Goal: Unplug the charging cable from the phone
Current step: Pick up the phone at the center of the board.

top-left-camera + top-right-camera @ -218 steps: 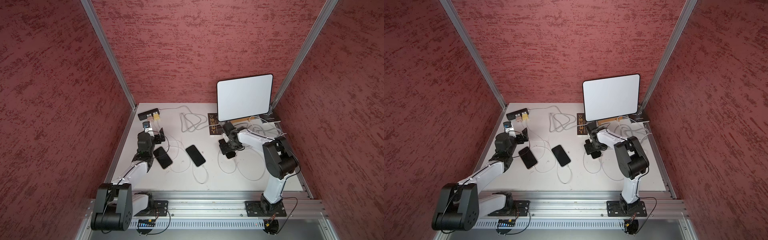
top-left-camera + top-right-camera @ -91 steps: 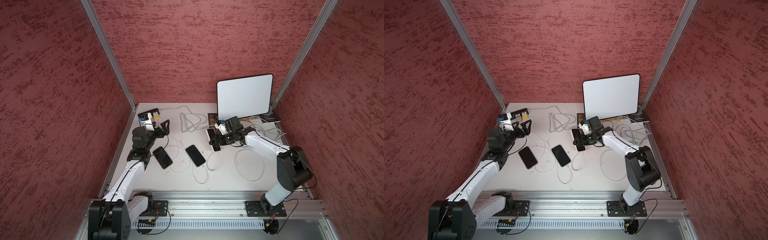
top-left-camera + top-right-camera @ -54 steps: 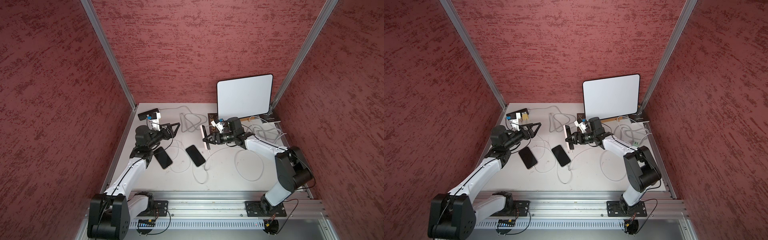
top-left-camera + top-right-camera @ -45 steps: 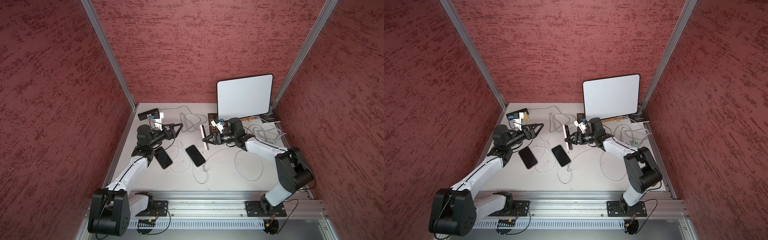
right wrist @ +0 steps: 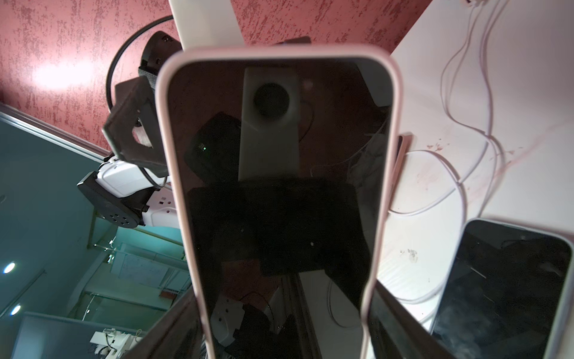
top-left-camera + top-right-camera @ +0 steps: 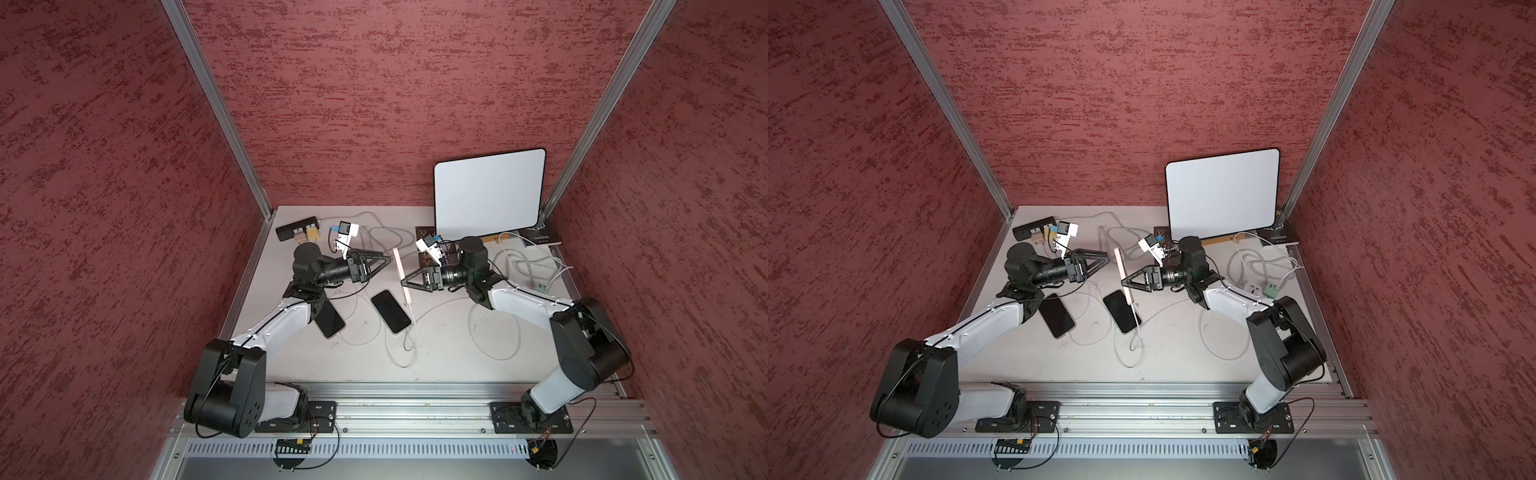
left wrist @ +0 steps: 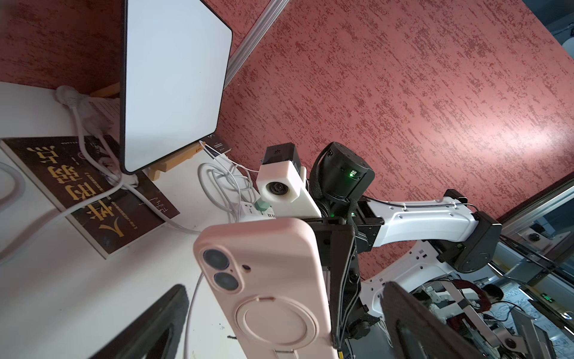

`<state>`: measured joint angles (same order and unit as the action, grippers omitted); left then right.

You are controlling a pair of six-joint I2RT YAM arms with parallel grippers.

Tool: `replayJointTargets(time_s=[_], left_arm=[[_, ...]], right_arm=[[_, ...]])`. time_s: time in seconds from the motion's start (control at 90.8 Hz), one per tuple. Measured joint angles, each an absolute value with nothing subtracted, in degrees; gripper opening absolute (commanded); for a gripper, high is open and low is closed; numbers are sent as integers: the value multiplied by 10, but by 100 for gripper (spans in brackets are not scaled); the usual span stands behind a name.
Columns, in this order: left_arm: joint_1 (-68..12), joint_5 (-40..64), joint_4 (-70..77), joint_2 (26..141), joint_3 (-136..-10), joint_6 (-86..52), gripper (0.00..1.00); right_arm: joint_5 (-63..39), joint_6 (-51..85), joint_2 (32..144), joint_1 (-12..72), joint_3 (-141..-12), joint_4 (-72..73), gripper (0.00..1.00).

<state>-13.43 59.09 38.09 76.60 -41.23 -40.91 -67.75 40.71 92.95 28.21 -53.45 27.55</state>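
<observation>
The right gripper [image 6: 405, 282] is clamping the pink phone [image 6: 400, 268] across its width, holding it on edge in the air above the black phone [image 6: 390, 311], likely so the charging cable [image 6: 414, 328] is hanging free past the black phone's edge. The left gripper [image 6: 382, 264] is hovering wide open, also above the black phone, with open room toward the plug end

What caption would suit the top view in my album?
Right claw holds the pink phone up on edge, cable still plugged in; the open left claw faces it.
</observation>
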Motion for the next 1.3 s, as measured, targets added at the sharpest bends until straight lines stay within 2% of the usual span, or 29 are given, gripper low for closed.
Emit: replayJointTargets(time_s=[0.738, 1.036, 1.135, 1.3], left_arm=[[-176, 597, 308, 792, -446, -350, 99], [-180, 600, 304, 792, -446, -347, 79], [-180, 600, 304, 792, -446, -351, 63], [-180, 603, 304, 796, -446, -351, 29]], right_arm=[[-676, 403, 910, 302, -535, 280, 57], [-662, 375, 908, 302, -535, 255, 63], [-658, 364, 908, 302, -535, 251, 67], [-656, 346, 908, 302, -536, 235, 82]])
